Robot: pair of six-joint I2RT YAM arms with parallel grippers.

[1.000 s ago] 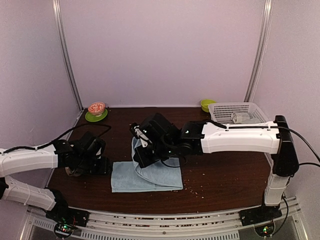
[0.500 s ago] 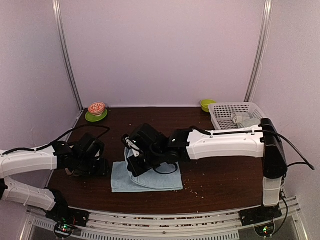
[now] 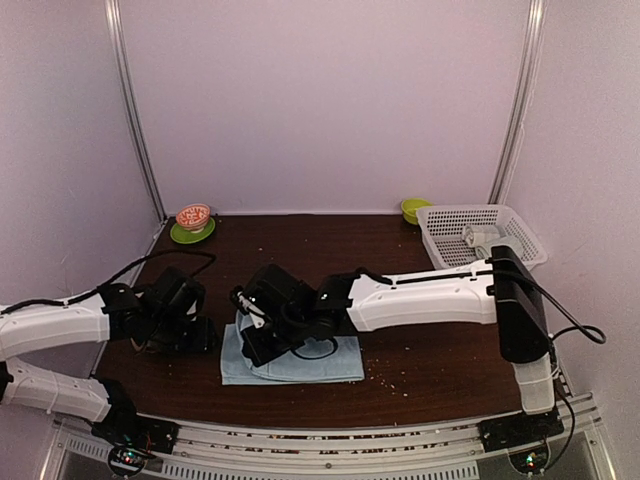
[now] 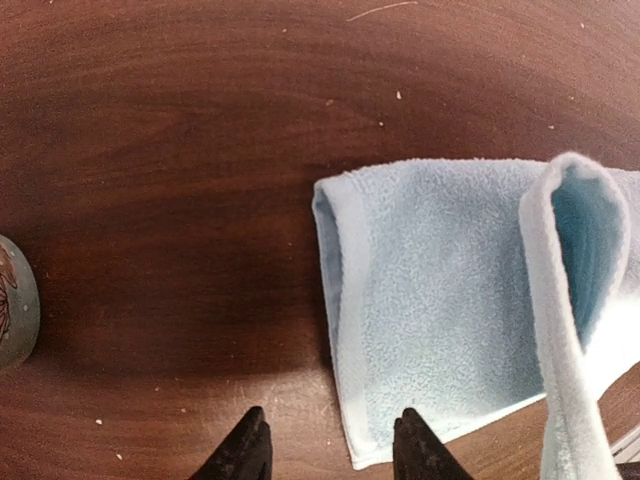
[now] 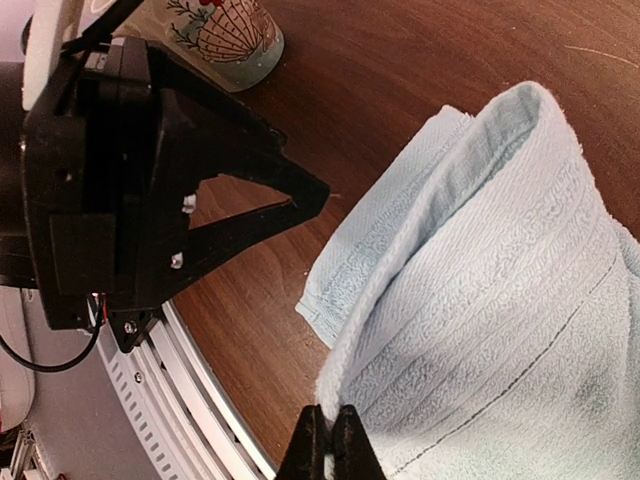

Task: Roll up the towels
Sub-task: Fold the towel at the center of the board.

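Observation:
A light blue towel [image 3: 305, 362] lies on the dark wood table, near the front middle. My right gripper [image 5: 330, 440] is shut on its hem and holds one side lifted and curled over the flat part [image 5: 380, 240]. In the left wrist view the flat layer [image 4: 430, 300] lies on the wood with the raised flap [image 4: 565, 300] arching at the right. My left gripper [image 4: 330, 447] hovers open at the towel's left corner, one fingertip [image 4: 415, 445] over the hem, gripping nothing. From above it [image 3: 205, 335] sits just left of the towel, close to my right gripper [image 3: 250, 345].
A shell-patterned mug [image 5: 225, 30] stands beside the left gripper, seen at the frame edge [image 4: 12, 300]. A white basket [image 3: 510, 222] at the back right holds a pale rolled cloth [image 3: 482, 238]. A green bowl [image 3: 413, 208] and a red bowl on a green saucer [image 3: 192, 222] stand at the back.
My right arm has swung left and nearer the front edge, drawing the towel's held edge over the flat part. The left arm has barely moved.

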